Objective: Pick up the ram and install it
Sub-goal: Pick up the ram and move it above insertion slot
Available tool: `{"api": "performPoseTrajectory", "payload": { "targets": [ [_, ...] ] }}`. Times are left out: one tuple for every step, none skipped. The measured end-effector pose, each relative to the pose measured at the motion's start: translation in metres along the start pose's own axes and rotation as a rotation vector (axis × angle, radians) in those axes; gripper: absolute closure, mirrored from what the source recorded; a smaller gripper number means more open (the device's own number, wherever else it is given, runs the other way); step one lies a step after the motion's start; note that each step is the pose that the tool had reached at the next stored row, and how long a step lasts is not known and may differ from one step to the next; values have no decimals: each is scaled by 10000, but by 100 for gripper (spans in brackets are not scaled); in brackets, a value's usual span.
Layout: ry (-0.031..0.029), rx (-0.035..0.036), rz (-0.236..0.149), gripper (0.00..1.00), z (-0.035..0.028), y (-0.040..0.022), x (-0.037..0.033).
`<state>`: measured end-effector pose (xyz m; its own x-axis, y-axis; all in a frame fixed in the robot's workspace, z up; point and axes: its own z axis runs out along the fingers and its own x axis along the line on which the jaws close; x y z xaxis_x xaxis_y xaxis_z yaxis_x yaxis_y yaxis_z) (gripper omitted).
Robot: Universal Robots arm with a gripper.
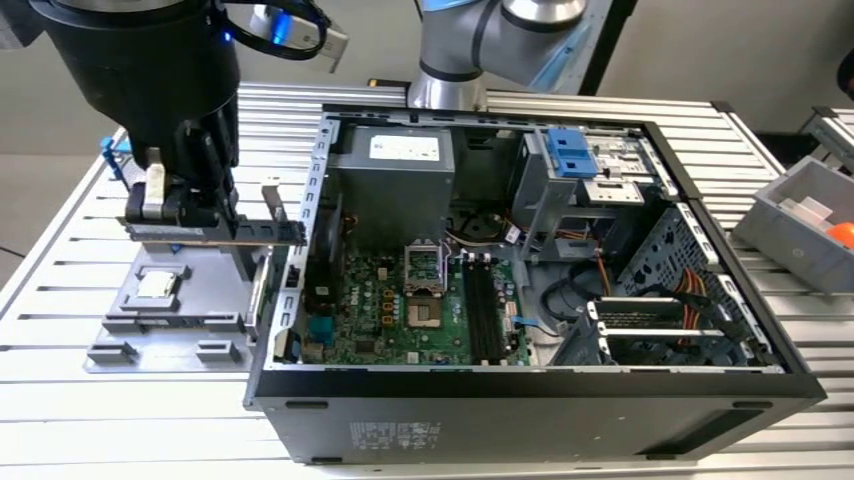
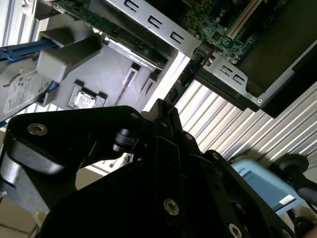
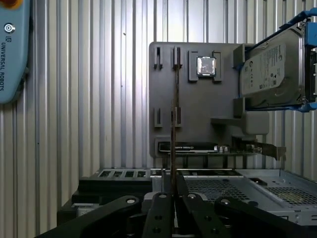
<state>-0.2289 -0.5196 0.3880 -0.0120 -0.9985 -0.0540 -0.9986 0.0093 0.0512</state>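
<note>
Presently clamping the ram point(image 1: 260, 234) in the gripper point(image 1: 180, 217), jaws clenched on the board's two flat faces. Holding it level and on edge, long axis lying across the exterior view from left to right, one end pointing at the open computer case point(image 1: 534, 398) and stopping just beside its side wall. Presenting it edge-on in the first wrist view, as a thin line running out from between the fingertips. Hanging it directly over the grey fixture tray point(image 3: 198, 109), in line with a pair of narrow slots there; whether touching them or clear of them, not determinable.

Seating, in that tray, a small square silver chip point(image 3: 206, 66) flat in its recess, a hard drive point(image 3: 270, 69) in a blue-handled frame standing on edge at one corner, and an expansion card point(image 3: 198, 148) standing on edge along the side next to the case.

Just beyond the tray, lying on its side with the cover off and housing a green motherboard point(image 1: 380, 310) on the floor, black memory slots point(image 1: 483, 310) running crosswise to the ram's axis, a grey power supply point(image 1: 394, 175) at the far end, a blue drive caddy point(image 1: 571, 155) toward the exterior view's right, and orange and red cables point(image 1: 687, 300).

Farther off, at the exterior view's right, cradling an orange item point(image 1: 841, 236) in a grey bin point(image 1: 787, 240) on the slatted metal table point(image 1: 54, 430). Farthest back, anchoring the arm's base point(image 1: 454, 85) behind the case.
</note>
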Motion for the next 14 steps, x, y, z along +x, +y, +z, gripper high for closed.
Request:
{"api": "performPoseTrajectory", "payload": {
  "targets": [
    [0, 0, 1, 100, -1, -19, -1],
    [2, -1, 1, 100, -3, -36, -1],
    [-1, 0, 0, 100, -2, -53, -1],
    [0, 0, 1, 100, -4, -70, -1],
    [0, 0, 0, 100, -5, -88, -2],
    [1, -1, 0, 100, -6, -106, -2],
    [1, -1, 0, 100, -7, -125, -2],
    [0, 0, 0, 100, -8, -144, -3],
    [2, -2, 0, 100, -10, -161, -3],
    [-1, 0, -1, 100, -9, -178, -3],
    [1, -1, 0, 100, -10, -197, -4],
    [1, -1, 1, 100, -11, -214, -4],
    [0, 0, 0, 100, -12, -232, -4],
    [1, -1, 1, 100, -13, -249, -4]
  ]
}}
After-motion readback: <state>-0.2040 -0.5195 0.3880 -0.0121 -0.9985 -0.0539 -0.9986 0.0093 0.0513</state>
